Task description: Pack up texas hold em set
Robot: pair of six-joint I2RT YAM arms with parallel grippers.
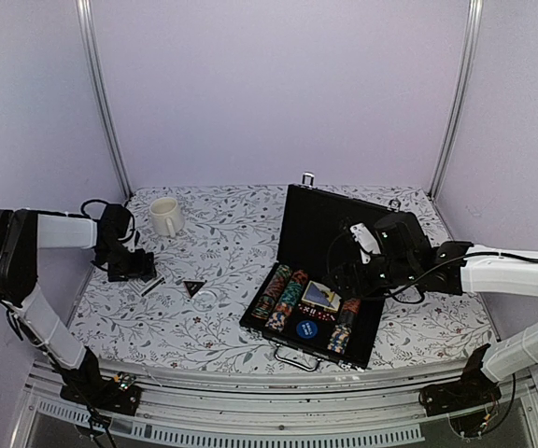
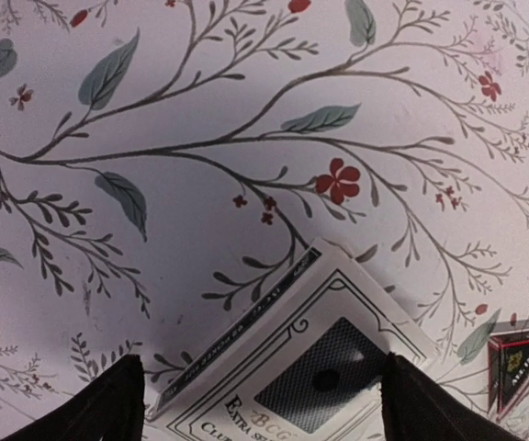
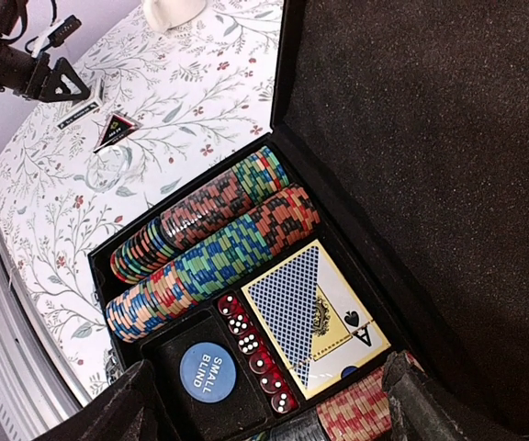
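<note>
Lilac walls close in a floral-printed tabletop [image 1: 222, 233], and on its right half a flat black briefcase [image 1: 325, 224] lies open, lid propped up at the back and metal handle [image 1: 297, 357] towards the arms. Inside it are rows of multicoloured poker chips [image 3: 219, 234], a blue-backed card deck [image 3: 310, 312], a line of red dice [image 3: 251, 344] and a blue disc marked "small blind" [image 3: 207, 372].

The right gripper [image 3: 266, 367] hangs over these compartments, jaws spread wide with nothing between them.

What matters is on the left. A second, white boxed card deck [image 2: 301, 367] lies flat on the cloth, well apart from the briefcase, and the left gripper [image 2: 260, 363] is directly over it, one finger on each side. The jaws are wide and I see no squeeze on the box. The deck sits skewed to the gripper: its long edge runs diagonally and one corner points up between the fingers. I'd judge the wrist needs a small turn so the pads meet flat edges, not corners.

A small black triangle [image 2: 520, 363] lies just beside the deck on the briefcase side. A cream mug [image 1: 165, 216] stands behind.

The left arm is plainly the nearer one. Once lifted, the deck has to travel rightwards to the open briefcase.
</note>
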